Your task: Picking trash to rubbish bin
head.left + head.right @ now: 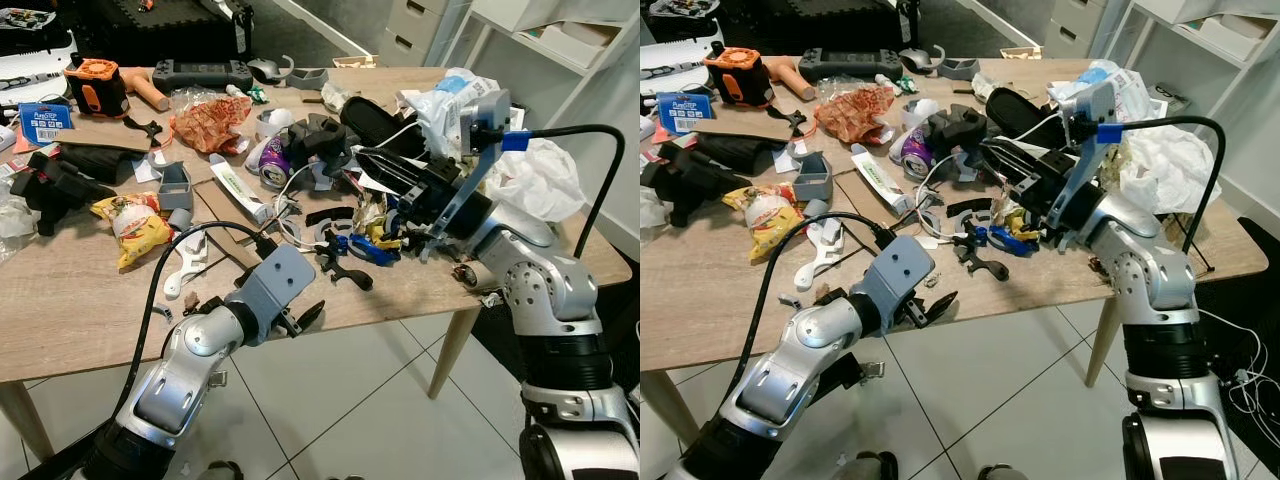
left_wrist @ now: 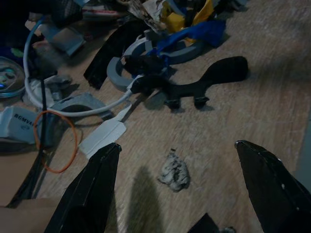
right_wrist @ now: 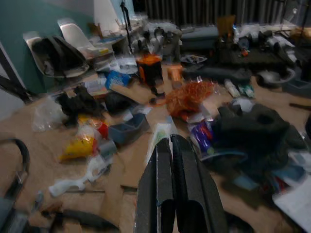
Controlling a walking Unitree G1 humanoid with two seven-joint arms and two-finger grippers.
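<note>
Left claw (image 2: 177, 189) wide open over a small crumpled scrap (image 2: 174, 173) on the counter (image 1: 60, 310).
Scrap lies between the two fingers (image 2: 92, 191), touching neither, near the counter's front edge. Right claw (image 3: 171, 184) is closed, empty, above the clutter.

The counter (image 1: 60, 310) is pale wood grain, matt and smooth. A yellow snack wrapper (image 1: 130, 228) looks like glossy crinkled plastic, and so does the orange one (image 1: 210, 122). The white bag (image 1: 545, 180) is thin plastic. Both arms are brushed silver metal.
</note>
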